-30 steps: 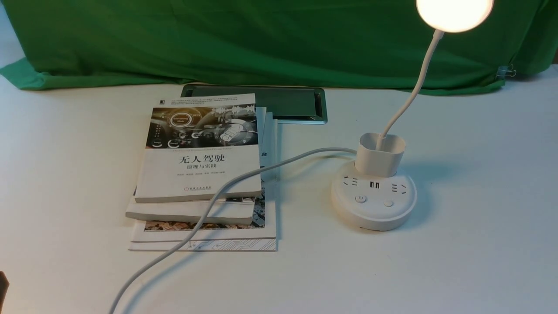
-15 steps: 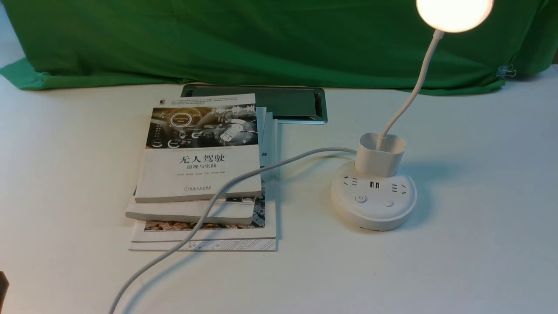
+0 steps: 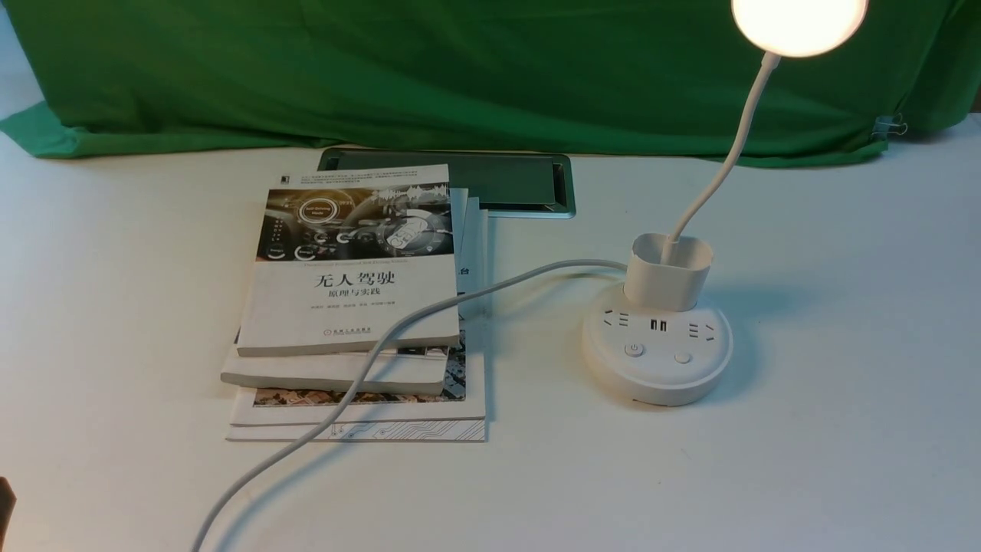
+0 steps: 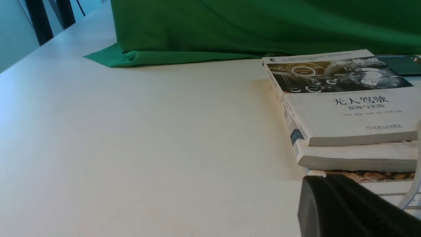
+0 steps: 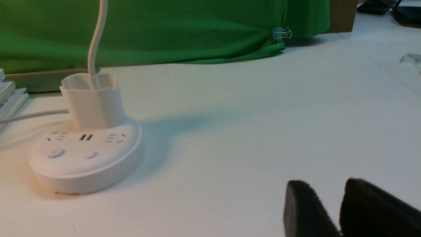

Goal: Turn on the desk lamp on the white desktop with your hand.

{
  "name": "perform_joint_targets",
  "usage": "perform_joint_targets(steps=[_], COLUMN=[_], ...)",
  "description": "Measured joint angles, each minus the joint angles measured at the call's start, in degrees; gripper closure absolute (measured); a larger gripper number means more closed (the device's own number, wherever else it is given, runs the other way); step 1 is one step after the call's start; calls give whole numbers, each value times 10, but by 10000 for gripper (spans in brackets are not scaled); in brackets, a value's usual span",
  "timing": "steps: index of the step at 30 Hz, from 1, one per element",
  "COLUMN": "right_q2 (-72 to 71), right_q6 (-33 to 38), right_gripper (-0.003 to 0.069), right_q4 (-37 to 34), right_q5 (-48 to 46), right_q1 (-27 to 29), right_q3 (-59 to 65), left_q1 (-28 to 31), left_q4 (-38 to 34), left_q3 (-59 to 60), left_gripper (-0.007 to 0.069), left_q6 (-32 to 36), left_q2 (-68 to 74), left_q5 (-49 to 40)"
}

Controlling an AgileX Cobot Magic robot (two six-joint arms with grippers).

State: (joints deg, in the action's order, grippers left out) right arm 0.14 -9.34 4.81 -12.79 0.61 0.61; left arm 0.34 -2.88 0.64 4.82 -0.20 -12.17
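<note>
The desk lamp (image 3: pixel 668 322) right of the desktop's (image 3: pixel 843 429) middle glowed already; we kept the right gripper (image 5: pixel 342 210), fingers slightly apart, clear of its buttons.

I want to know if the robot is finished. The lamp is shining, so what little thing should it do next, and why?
Probably nothing more than keeping both arms back. The desk lamp already glows bright, so the light is on. The right gripper sits low over the white desktop, well away from the lamp's base, touching nothing. Pressing a button again might switch it off.
</note>
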Motion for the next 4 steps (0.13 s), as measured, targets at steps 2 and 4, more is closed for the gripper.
perform_joint_targets(steps=[2, 4], right_q2=[0, 0], right_q6=[0, 0], right_gripper=[422, 422], right_q4=[0, 0], right_q5=[0, 0], right_q1=[0, 0], right_q3=[0, 0], left_q1=[0, 0], left_q4=[0, 0], left_q3=[0, 0], left_gripper=[603, 603], left_q6=[0, 0], left_q2=[0, 0], left_q5=[0, 0])
